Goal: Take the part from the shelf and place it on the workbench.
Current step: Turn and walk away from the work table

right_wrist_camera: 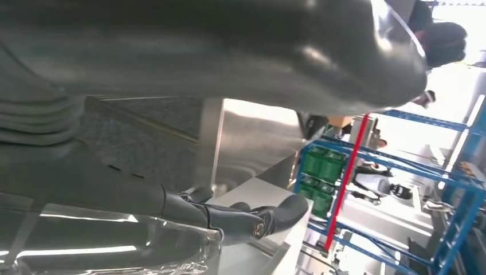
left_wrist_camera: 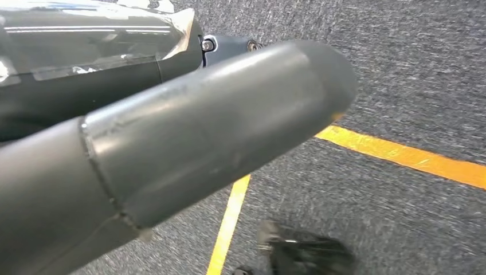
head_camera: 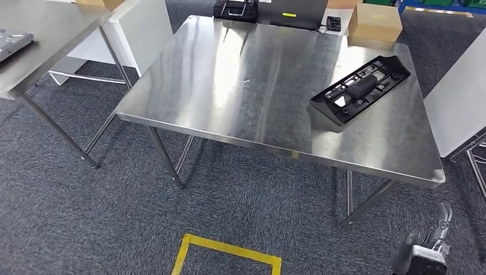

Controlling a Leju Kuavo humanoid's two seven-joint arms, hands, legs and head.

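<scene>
Part [head_camera: 361, 89]: one, on workbench [head_camera: 240, 86] | right hand [head_camera: 427, 252]: empty, fingers apart | left hand [left_wrist_camera: 172, 149]: fingers unclear

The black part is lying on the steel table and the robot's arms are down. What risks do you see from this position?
1. The black part lies near the far right side of the steel table, tilted on its own raised frame; a bump could shift it toward that edge.
2. The right hand hangs low beside the table's near right corner; lifting the arm carelessly might strike the rim or a table leg.
</scene>
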